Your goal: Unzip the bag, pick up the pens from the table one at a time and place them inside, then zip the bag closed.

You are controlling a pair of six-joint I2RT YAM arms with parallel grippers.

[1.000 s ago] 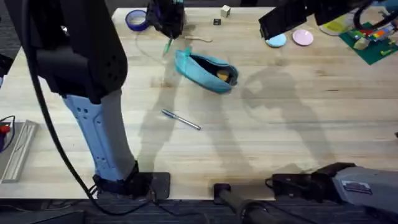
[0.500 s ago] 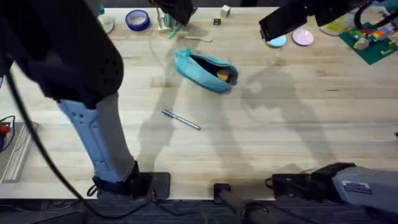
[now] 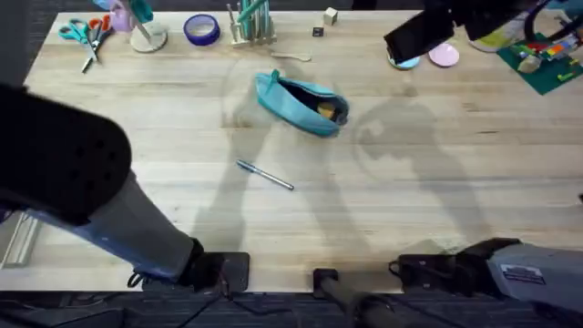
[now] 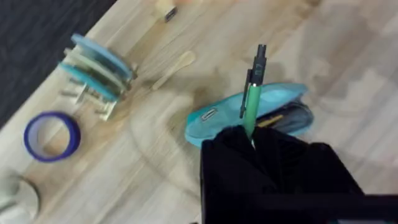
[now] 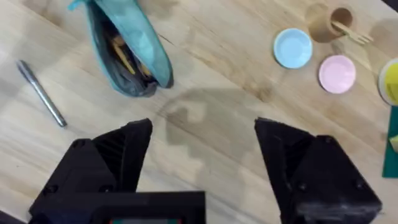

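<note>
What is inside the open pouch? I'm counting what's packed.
Through the pouch's open zip, something yellow-orange shows against the dark lining. The fabric covers whatever lies deeper; I cannot tell what it is.

The bag (image 3: 303,103) lies on the table (image 3: 455,200) toward its far middle, unzipped, with items visible inside. The silver pen (image 3: 265,175) lies on the table nearer the arms' bases, apart from the bag and slightly left of it. Behind the bag, along the far edge, stand a tape roll (image 3: 201,29) and a rack (image 3: 251,25); scissors (image 3: 86,36) lie at the far left. Two round discs (image 3: 428,56) sit far right.
</note>
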